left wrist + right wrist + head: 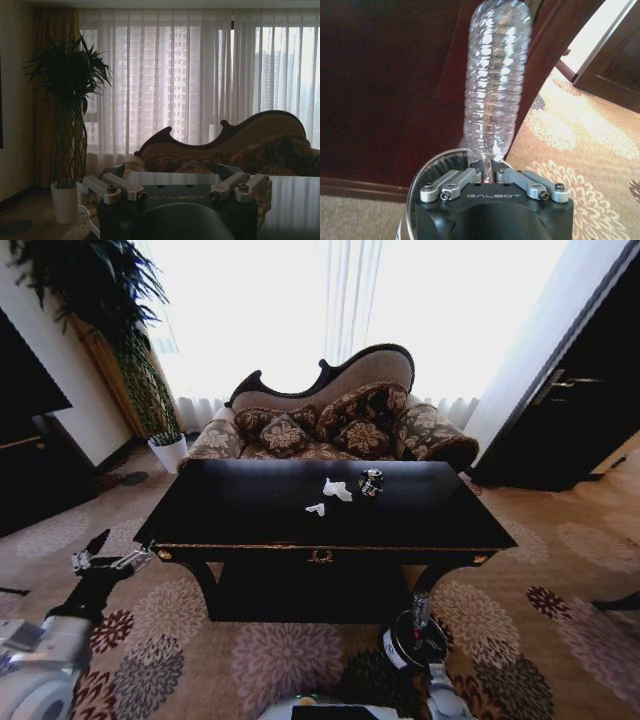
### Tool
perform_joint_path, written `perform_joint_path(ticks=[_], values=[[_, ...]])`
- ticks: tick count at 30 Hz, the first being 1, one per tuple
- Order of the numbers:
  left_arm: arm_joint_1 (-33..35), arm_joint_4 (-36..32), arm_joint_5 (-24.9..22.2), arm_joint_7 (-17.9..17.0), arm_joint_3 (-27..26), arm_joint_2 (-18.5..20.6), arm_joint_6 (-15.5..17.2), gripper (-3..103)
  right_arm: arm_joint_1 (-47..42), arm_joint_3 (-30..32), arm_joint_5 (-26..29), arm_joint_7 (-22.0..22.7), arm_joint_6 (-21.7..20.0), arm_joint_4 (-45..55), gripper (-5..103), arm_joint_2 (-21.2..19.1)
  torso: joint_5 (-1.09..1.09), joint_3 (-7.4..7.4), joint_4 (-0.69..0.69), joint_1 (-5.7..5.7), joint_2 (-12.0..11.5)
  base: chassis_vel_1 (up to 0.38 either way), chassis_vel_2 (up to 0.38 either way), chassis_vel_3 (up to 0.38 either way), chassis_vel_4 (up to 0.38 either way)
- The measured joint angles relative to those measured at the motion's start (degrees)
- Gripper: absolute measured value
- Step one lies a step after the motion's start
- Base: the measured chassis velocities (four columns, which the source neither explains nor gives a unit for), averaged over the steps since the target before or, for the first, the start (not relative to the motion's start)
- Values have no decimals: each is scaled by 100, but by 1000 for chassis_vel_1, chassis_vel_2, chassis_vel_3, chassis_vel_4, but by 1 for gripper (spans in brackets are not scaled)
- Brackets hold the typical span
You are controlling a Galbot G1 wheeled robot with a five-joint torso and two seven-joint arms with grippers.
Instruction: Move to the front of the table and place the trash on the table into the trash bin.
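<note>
- Nearest the head camera, the right gripper point(421, 625) is seen low in front of the table's near edge, its fingers pinched on the end of a clear ribbed plastic bottle point(495, 80) that stands up over the trash bin point(412, 645).
- From the right wrist, the bin's pale rim point(427, 170) is seen just beneath the bottle's gripped end, with the table's dark woodwork behind.
- Off the near left corner of the table point(250, 510), the left gripper point(110, 558) is held above the flowered carpet point(560, 570), its fingers spread wide and touching nothing.
- White paper wads point(337, 489) are seen on the tabletop towards its far edge, right of the middle; a smaller white scrap point(316, 508) lies just nearer, and a dark shiny lump point(371, 481) sits just right of the wads.
- A patterned sofa point(340, 430) with cushions is placed directly behind the table's far edge.
- A potted plant point(150, 390) is set beyond the far left corner, before the bright curtained window.
</note>
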Motion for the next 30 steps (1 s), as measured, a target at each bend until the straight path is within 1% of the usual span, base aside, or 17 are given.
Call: perform_joint_path(ticks=[2, 4, 7, 8, 11, 13, 17, 19, 21, 22, 24, 25, 27, 30], values=[[-19, -15, -6, -9, 25, 6, 15, 100, -10, 9, 34, -1, 0, -36, 21, -11, -1, 0, 0, 0, 0, 0, 0, 0, 0], [-20, -21, -7, -10, 29, 5, 18, 100, -10, 9, 41, -1, 0, -38, 21, -11, -1, 0, 0, 0, 0, 0, 0, 0, 0], [-16, -31, -2, -14, 39, -23, 26, 100, -21, 11, 137, -2, -52, -38, 37, -11, 0, 0, 0, 0, 0, 0, 0, 0, 0], [-16, -31, -2, -14, 39, -23, 26, 100, -21, 11, 137, -2, -52, -38, 37, -11, 0, 0, 0, 0, 0, 0, 0, 0, 0], [60, -33, 8, -14, 49, -54, -5, 100, -115, 17, 145, -4, -55, 55, 53, -15, 0, 0, 1, 0, 0, 0, 0, 0, 0], [68, -33, 23, -13, 61, -59, -16, 100, -145, 18, 144, -6, -53, 83, 53, -18, 1, 0, 1, 0, 0, 0, 0, 0, 0], [28, -51, 59, -9, 154, -81, -56, 100, -425, 26, 103, -9, 115, 337, 76, -27, 0, 0, 1, -1, 0, 0, 0, 0, 0], [17, -60, 61, -9, 163, -83, -55, 100, -502, 34, 91, -9, 171, 404, 76, -25, 0, 0, 1, 0, 0, 0, 0, 0, 0], [13, -72, 89, -9, 169, -86, -53, 100, -681, 61, 23, -2, 384, 529, 86, -1, 0, 0, 0, 0, 0, 0, 0, 0, 0], [13, -72, 89, -9, 169, -86, -53, 100, -681, 61, 23, -2, 384, 529, 86, -1, 0, 0, 0, 0, 0, 0, 0, 0, 0], [36, -72, 96, -11, 157, -94, -54, 100, -861, 105, -13, 19, 595, 633, 96, 44, -1, 0, 0, 0, 0, 0, 0, 0, 0], [41, -72, 96, -11, 152, -96, -54, 100, -927, 121, 4, 27, 639, 686, 98, 67, -1, 0, 1, 0, 0, 0, 0, 0, 0], [44, -72, 96, -11, 151, -97, -54, 100, -963, 130, 22, 31, 658, 722, 98, 81, 0, 0, 0, 0, 0, 0, 0, 0, 0], [48, -70, 96, -13, 145, -99, -54, 100, -1343, 172, 214, 47, 751, 1282, 100, 174, 0, 0, 1, 0, 0, 0, 0, 0, 0]])
